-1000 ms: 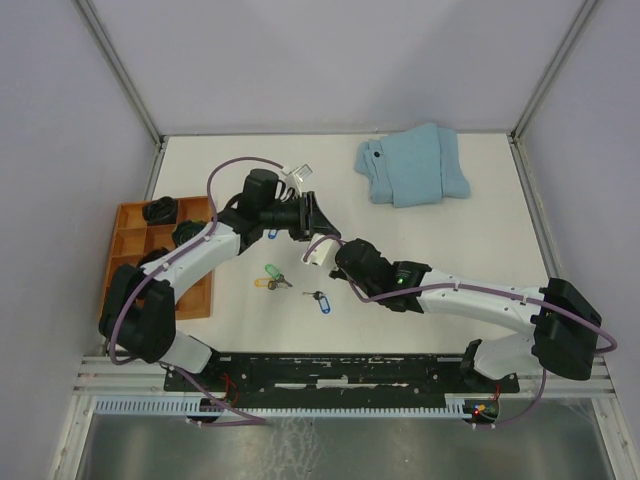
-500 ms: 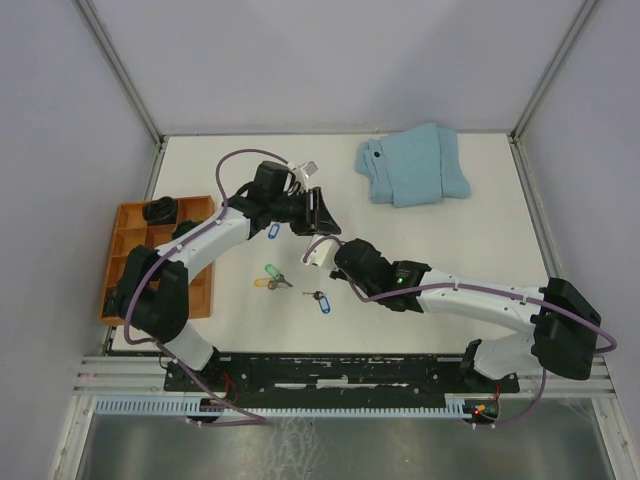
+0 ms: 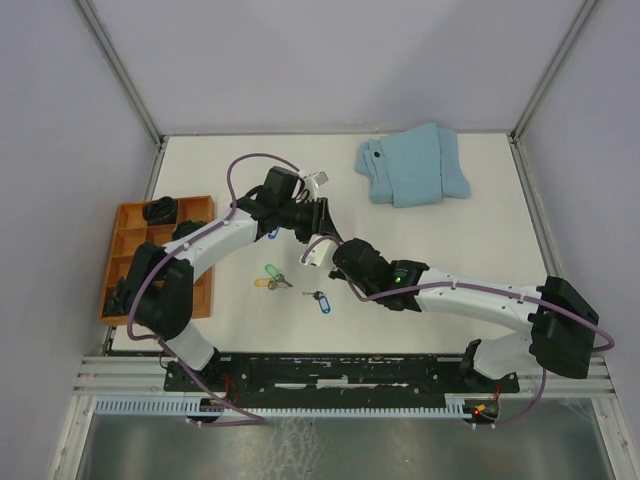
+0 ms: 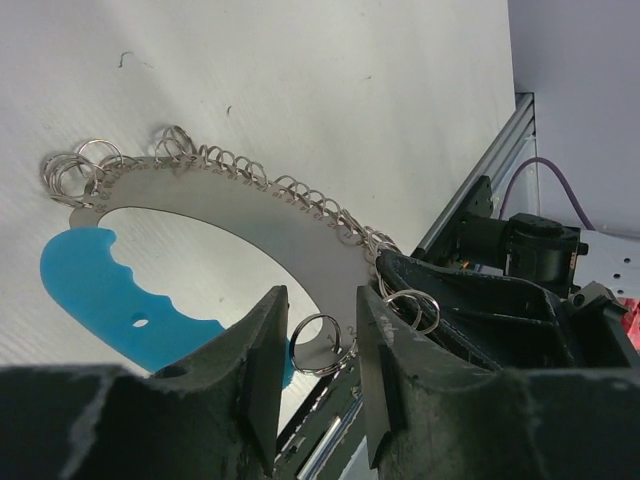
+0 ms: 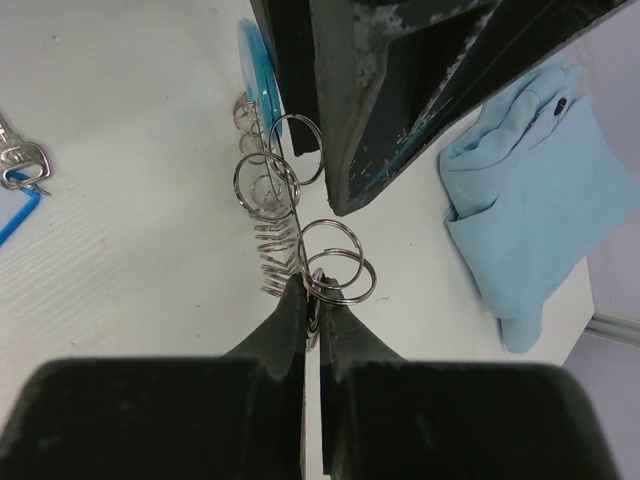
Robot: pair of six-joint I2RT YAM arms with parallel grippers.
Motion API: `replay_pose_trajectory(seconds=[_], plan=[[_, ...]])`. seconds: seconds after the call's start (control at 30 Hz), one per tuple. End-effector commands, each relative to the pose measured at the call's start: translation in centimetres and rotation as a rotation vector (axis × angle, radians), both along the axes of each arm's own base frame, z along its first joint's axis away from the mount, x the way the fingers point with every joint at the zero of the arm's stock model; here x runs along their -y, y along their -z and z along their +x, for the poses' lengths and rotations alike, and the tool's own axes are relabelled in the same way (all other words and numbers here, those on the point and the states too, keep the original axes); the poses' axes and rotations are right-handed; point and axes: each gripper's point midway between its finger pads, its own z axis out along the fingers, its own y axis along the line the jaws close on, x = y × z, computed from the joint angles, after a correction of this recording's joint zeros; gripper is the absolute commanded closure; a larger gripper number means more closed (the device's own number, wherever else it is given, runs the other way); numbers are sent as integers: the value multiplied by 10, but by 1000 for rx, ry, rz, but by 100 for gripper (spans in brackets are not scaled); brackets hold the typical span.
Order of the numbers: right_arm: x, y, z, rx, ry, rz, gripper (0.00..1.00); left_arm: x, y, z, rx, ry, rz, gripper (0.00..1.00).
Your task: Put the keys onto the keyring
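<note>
The keyring (image 4: 250,215) is a flat grey oval band hung with many small wire rings, with a bright blue plastic section (image 4: 110,290). It is held up on edge between the two grippers. My right gripper (image 5: 318,300) is shut on its rim among the rings (image 5: 335,262). My left gripper (image 4: 322,310) is open, its fingers either side of one small ring (image 4: 320,345) on the band. On the table lie keys with green and yellow tags (image 3: 270,277) and one with a blue tag (image 3: 320,300). Another blue tag (image 3: 272,233) shows beside the left arm.
A folded light-blue cloth (image 3: 412,165) lies at the back right. An orange compartment tray (image 3: 130,250) holding dark items stands at the left edge, beside the left arm. The two wrists meet mid-table, close together.
The left wrist has moved down a little. Its jaws widened, then narrowed again. The right arm has held still.
</note>
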Motion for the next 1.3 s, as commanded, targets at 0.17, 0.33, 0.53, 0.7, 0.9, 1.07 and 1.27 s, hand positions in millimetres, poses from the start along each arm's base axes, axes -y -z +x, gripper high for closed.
replay_pose_trajectory(seconds=[0.17, 0.33, 0.53, 0.7, 0.9, 1.07, 1.27], plan=[[9, 17, -6, -46, 5, -61, 99, 5, -60, -16, 103, 53, -138, 66], [11, 16, -5, -32, 20, -55, 99, 0, -67, -27, 100, 36, -164, 68], [11, 12, -6, -30, 22, -19, 99, -12, -50, -37, 83, -19, -136, 70], [11, 12, -9, -45, 23, 12, 99, -25, -48, -35, 123, -137, -137, 68], [7, 10, -11, -75, 42, 98, 99, -29, -52, -32, 142, -281, -287, 62], [0, 13, -14, -120, 46, 170, 99, -29, -66, -25, 216, -337, -425, 57], [-4, 15, -14, -142, 66, 243, 99, -25, -64, -15, 224, -369, -496, 57]])
